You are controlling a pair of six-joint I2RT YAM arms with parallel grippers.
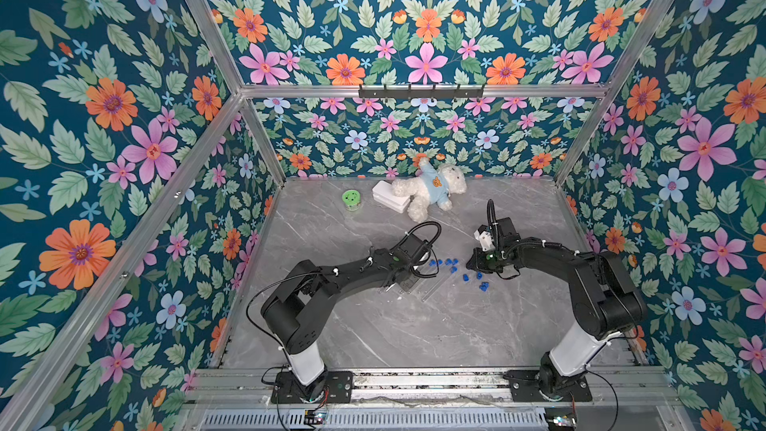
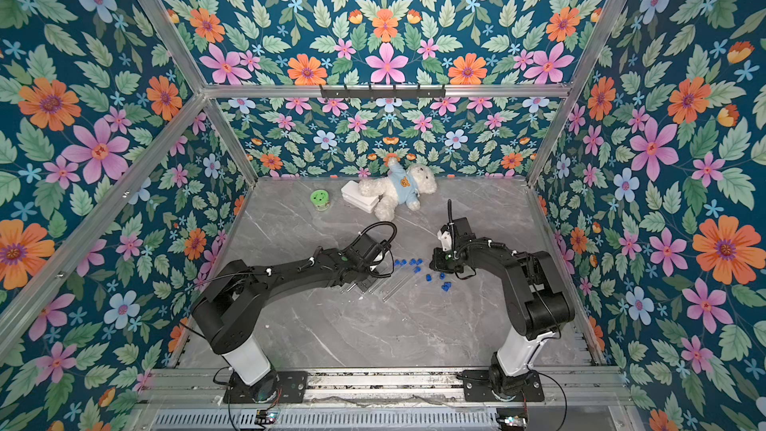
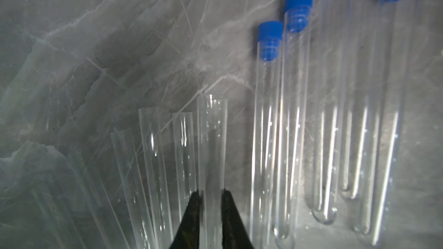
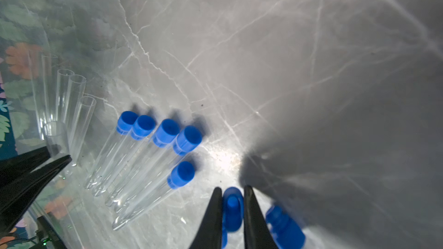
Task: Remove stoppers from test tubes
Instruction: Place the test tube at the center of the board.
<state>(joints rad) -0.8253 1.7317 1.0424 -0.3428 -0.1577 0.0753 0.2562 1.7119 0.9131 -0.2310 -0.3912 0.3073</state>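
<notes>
While the left gripper [image 3: 211, 190] squeezes an open tube [image 3: 212, 128] and the right gripper [image 4: 232, 187] pinches a loose stopper [image 4: 232, 208], five capped tubes [image 4: 143, 201] just beside the right gripper still wear blue stoppers [image 4: 166, 132], so about half are left.

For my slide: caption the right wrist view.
Right gripper shut on a blue stopper; five stoppered tubes lie nearby on marble table.

Test tubes [image 3: 268, 140]: clear, smooth, glossy, glass or plastic undetermined; stoppers [image 4: 165, 131]: bright blue ribbed plastic, satin; worktop [image 1: 414, 325]: grey white-veined marble-look slab, polished, reflective; teddy bear [image 1: 422, 194]: fluffy white plush, pale blue cloth top; frame rails [image 1: 290, 91]: brushed silvery metal.
</notes>
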